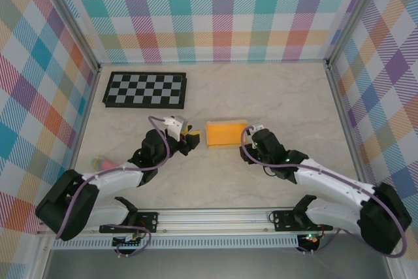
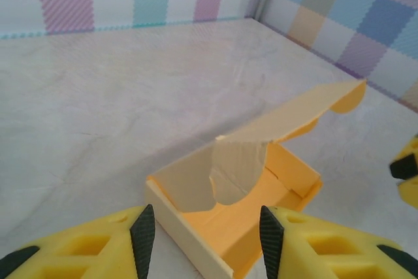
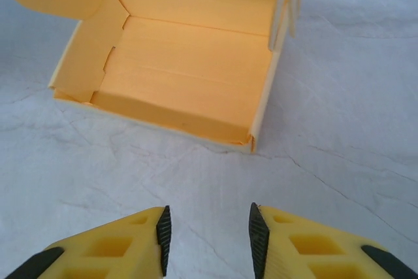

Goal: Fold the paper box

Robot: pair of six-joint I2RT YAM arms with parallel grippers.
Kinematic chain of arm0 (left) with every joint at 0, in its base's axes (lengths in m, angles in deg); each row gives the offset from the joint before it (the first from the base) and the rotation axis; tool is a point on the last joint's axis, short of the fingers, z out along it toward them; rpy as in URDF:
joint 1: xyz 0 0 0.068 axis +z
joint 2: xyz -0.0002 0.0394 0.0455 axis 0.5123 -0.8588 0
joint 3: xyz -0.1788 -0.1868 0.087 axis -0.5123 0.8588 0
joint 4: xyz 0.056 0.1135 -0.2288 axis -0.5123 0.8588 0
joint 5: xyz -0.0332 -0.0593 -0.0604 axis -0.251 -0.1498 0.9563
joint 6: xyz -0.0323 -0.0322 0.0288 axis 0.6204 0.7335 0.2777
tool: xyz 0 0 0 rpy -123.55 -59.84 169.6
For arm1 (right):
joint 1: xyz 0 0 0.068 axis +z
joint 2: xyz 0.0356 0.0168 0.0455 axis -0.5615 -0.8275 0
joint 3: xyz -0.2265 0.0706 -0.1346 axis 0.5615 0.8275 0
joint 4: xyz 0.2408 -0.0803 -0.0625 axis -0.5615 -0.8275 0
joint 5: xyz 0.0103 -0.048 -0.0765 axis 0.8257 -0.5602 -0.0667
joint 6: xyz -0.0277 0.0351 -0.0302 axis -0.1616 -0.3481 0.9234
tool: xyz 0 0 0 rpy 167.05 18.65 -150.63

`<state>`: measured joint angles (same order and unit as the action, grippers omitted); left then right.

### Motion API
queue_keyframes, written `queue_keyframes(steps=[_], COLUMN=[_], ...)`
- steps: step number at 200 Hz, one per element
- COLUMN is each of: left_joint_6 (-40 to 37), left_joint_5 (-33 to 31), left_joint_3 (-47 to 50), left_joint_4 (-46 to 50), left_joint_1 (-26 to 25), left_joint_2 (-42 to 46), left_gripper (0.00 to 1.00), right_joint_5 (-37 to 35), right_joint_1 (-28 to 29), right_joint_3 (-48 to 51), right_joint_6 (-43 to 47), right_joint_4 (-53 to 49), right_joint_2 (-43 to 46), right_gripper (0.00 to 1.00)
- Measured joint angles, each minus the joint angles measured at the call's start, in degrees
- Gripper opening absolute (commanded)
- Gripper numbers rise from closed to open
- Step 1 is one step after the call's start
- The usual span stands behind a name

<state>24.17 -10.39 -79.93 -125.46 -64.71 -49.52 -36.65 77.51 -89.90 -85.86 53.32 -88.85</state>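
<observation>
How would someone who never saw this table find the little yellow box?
Look at the pale marbled tabletop inside the checked walls. Near its middle, between the left gripper and the right gripper, sits a small yellow-orange card box with its lid flap lifted. Unlike the flat black-and-white checkerboard back on the left, it is plain-coloured and open.

I have both arms stretched forward and low, flanking the box point(image 1: 226, 133). My left gripper point(image 1: 189, 139) sits just left of it, jaws apart; my right gripper point(image 1: 252, 136) just right, jaws apart, gripping nothing.

paper box point(image 1: 226, 133) front-R of checkerbd point(image 1: 145, 89)
</observation>
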Motion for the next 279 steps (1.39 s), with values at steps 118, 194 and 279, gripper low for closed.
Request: queue_keyframes(steps=[118, 194, 279], left_joint_6=[3.78, 8.68, 7.98], left_joint_5=[-8.52, -6.40, 1.20], left_joint_3=[-8.11, -17.97, -26.75], left_joint_4=[20.79, 26.10, 26.80], left_joint_1=[3.78, 6.82, 6.23], left_joint_2=[5.88, -2.62, -15.98], left_gripper=[0.47, 0.49, 0.48], right_joint_5=[17.59, 21.40, 19.85], right_joint_1=[-20.55, -21.90, -21.62], right_joint_3=[-24.90, -45.97, -48.26], right_joint_6=[-0.39, 0.85, 4.48], right_joint_4=[-18.86, -29.55, -33.33], right_joint_2=[-4.87, -29.09, -37.35], right_gripper=[0.48, 0.52, 0.53])
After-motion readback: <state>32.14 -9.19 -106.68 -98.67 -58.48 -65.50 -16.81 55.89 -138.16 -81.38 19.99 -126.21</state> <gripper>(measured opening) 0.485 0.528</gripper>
